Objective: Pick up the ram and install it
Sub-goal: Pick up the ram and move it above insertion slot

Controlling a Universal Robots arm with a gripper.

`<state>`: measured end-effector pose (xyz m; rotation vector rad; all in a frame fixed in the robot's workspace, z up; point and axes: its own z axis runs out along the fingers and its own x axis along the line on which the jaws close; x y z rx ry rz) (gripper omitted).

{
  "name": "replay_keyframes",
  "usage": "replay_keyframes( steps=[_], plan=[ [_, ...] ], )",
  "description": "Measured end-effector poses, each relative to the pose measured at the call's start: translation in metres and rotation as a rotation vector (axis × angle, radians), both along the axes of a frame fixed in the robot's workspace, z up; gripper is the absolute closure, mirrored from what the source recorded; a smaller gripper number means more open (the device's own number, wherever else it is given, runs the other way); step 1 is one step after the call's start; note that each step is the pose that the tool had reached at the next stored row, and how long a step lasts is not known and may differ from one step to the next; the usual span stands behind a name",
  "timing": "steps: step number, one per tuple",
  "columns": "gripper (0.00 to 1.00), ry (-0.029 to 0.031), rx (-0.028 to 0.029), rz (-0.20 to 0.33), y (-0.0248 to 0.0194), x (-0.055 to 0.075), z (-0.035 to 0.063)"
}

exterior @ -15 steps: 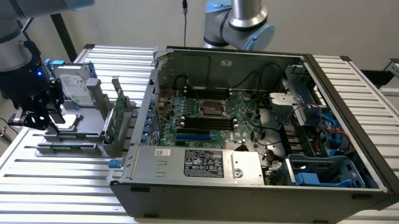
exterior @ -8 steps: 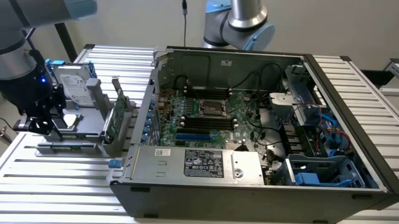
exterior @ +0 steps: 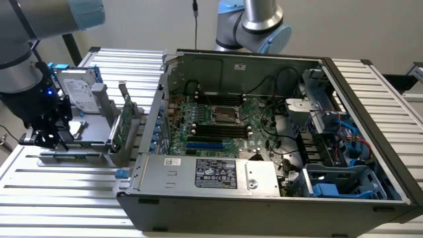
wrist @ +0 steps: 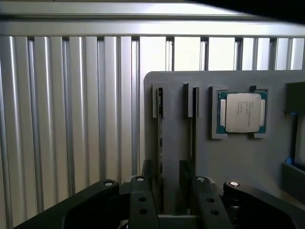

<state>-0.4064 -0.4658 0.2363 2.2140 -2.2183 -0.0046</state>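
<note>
Ram (wrist: 160, 138), a thin green stick, sits edge-up in the grey plastic holder (wrist: 238, 162); black gripper (wrist: 166, 174) straddles it, jaws apart, unclamped.

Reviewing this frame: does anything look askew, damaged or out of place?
Nothing stands out. In the wrist view the CPU lies flat in its recess of the grey holder. The ram and a second stick stand straight in their slots, and the gripper straddles the ram. The open computer case shows nothing spilled.
</note>
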Motion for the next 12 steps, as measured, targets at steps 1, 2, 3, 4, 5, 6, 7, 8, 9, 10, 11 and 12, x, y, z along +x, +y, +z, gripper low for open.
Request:
replay_keyframes(
  steps=[1, 2, 3, 4, 5, 6, 7, 8, 9, 10, 11, 12],
  plan=[
    [0.64, 0.0, 0.0, 0.001, -0.0003, 0.0, -0.0019],
    [0.64, 0.0, 0.0, 0.002, -0.0007, 0.0, -0.0037],
    [0.64, -0.0001, 0.0, 0.002, -0.0011, 0.0, -0.0055],
    [0.64, 0.0, -0.0001, 0.003, -0.0017, 0.0, -0.0073],
    [0.64, 0.0002, -0.0002, 0.004, -0.0022, 0.0, -0.009],
    [0.64, 0.0001, -0.0001, 0.005, -0.0028, 0.0, -0.0108],
    [0.64, 0.0, -0.0001, 0.005, -0.0034, 0.0, -0.0128],
    [0.64, 0.0001, -0.0001, 0.006, -0.004, 0.0, -0.0146],
    [0.64, 0.0, 0.0, 0.007, -0.0046, 0.0, -0.0164],
    [0.64, 0.0001, 0.0001, 0.008, -0.0052, 0.0, -0.0182],
    [0.64, 0.0001, 0.0004, 0.008, -0.0058, 0.0, -0.02],
    [0.64, 0.0, 0.0011, 0.009, -0.0063, 0.0, -0.0218]
  ],
)
